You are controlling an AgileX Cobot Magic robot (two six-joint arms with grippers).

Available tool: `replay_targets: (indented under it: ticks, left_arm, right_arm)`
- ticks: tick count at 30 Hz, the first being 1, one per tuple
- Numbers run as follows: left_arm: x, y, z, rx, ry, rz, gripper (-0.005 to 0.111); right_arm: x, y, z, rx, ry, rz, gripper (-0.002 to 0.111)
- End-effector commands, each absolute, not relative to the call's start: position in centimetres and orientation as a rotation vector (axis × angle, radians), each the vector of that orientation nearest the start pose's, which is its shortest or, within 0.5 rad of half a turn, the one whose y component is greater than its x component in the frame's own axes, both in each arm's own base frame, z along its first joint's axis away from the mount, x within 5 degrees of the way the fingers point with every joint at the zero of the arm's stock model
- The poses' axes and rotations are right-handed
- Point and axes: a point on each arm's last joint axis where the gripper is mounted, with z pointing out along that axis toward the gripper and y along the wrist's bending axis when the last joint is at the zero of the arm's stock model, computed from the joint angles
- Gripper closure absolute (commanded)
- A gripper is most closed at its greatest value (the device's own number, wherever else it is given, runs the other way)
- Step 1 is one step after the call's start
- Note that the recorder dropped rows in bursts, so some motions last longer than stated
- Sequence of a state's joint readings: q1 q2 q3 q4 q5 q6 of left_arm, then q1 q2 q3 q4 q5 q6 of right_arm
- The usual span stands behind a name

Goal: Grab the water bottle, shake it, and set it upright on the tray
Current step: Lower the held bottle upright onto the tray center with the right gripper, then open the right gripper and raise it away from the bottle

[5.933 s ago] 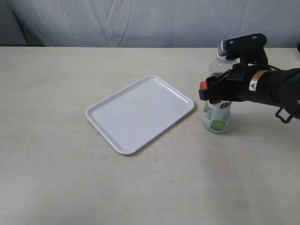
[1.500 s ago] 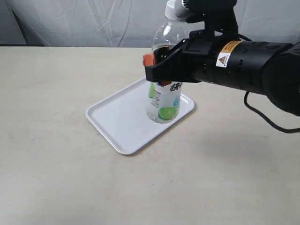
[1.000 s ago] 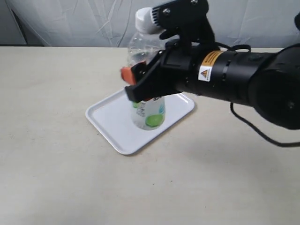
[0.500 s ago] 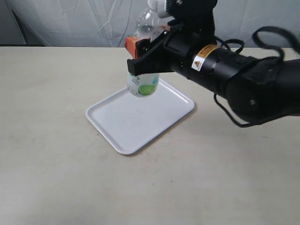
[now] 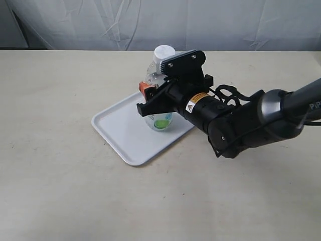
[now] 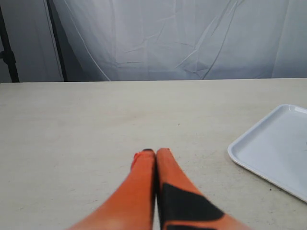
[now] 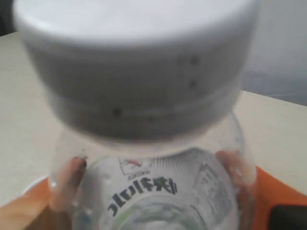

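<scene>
The water bottle with its white cap stands roughly upright over the white tray, its base at or just above the tray's far right part. My right gripper is shut on the bottle's body, orange fingertips showing at its side. In the right wrist view the cap fills the picture, with the labelled bottle between the orange fingers. My left gripper is shut on nothing, high over the bare table, with the tray's corner to its side.
A white cloth backdrop hangs behind the beige table. The right arm reaches in low across the table from the right, past the tray's right edge. A dark stand leg rises beside the backdrop.
The right gripper carried the bottle from the table at the right over the tray, swung it up and leftward, and has now come down with it onto the tray's far right part.
</scene>
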State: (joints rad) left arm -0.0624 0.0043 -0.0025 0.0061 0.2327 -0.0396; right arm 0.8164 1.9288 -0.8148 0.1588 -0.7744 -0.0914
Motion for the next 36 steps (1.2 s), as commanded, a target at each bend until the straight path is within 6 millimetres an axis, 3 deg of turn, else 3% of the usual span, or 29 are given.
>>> replay_targets:
  ticks: [1,6,9,12,16,18,27,32,36]
  left_arm:
    - [5.5,-0.3,19.2,0.019,1.716,-0.073,0.106]
    - [5.5,-0.3,19.2,0.019,1.716,-0.073,0.106]
    - [5.5,-0.3,19.2,0.021,1.716,-0.072,0.106]
    - [5.5,-0.3,19.2,0.021,1.716,-0.072,0.106]
    - [5.5,-0.3,19.2,0.021,1.716,-0.072,0.106]
    - [5.5,-0.3,19.2,0.019,1.716,-0.073,0.106]
    - [5.5,-0.3,19.2,0.019,1.716,-0.073,0.106]
    - [5.5,-0.3,19.2,0.019,1.716,-0.073,0.106]
    - [5.5,-0.3,19.2,0.019,1.716,-0.073,0.106]
  right_arm:
    - [26.6,26.3,15.6,-0.589,1.69,0.484,0.109]
    - [26.6,26.1,14.9,-0.578,1.784,0.468,0.109]
    - [26.5,26.1,14.8,-0.594,1.794,0.467,0.098]
    - [26.4,26.3,14.9,-0.622,1.773,0.471,0.068]
    - [26.6,26.1,15.0,-0.569,1.766,0.47,0.015]
    - [26.6,26.0,15.2,-0.56,1.765,0.47,0.004]
    - [26.3,25.8,18.5,-0.54,1.688,0.503,0.004]
    - [25.2,25.0,22.9,-0.554,1.634,0.518,0.004]
    - [23.1,23.3,27.5,-0.624,1.633,0.519,0.005]
